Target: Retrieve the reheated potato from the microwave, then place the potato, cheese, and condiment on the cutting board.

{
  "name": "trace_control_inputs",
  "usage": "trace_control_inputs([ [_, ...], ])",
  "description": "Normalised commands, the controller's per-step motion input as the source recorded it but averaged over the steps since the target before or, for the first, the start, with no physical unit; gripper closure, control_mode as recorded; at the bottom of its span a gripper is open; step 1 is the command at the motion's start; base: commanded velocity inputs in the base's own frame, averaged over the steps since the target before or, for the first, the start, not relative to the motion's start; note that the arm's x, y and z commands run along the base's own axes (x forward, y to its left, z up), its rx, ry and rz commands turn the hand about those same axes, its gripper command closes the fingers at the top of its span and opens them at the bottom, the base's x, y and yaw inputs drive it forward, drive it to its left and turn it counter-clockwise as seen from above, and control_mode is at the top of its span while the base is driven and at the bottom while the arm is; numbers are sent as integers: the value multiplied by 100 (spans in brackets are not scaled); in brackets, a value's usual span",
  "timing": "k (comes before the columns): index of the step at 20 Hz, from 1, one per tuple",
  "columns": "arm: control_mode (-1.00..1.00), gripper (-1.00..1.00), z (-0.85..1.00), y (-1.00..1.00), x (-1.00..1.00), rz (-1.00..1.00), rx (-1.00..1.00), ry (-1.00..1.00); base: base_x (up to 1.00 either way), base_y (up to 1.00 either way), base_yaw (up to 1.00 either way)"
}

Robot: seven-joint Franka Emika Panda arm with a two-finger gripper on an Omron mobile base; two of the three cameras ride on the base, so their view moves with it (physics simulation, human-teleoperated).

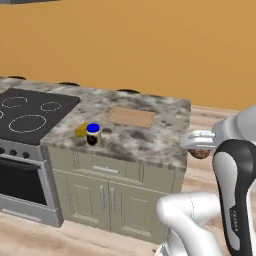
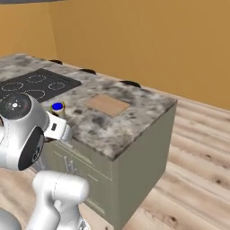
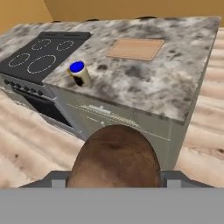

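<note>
Potato (image 3: 114, 157), brown, clamped between the gripper (image 1: 201, 148) fingers off the counter's near edge, bare cutting board (image 1: 131, 117) well beyond; risk: a loose hold on the rounded skin drops it to the floor.

Light: bright, even, soft, with no clear source.
Shadows: faint, almost none.
Glare: none.
Sharpness: low, coarse rendering; edges slightly blurred in all views.

On the desk (image 1: 150, 140), the cutting board (image 1: 131, 117) lies centre frame; condiment (image 1: 93, 134) and cheese (image 1: 81, 130) sit lower left, stovetop (image 1: 30, 112) far left.
</note>
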Motion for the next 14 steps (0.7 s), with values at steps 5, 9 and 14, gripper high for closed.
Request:
trace_control_inputs([
  [5,100,100,0,0,0,0,0,0,9,57,-41],
  [9,100,100,0,0,0,0,0,0,19,57,-39],
  [14,100,100,0,0,0,0,0,0,2,65,-25],
])
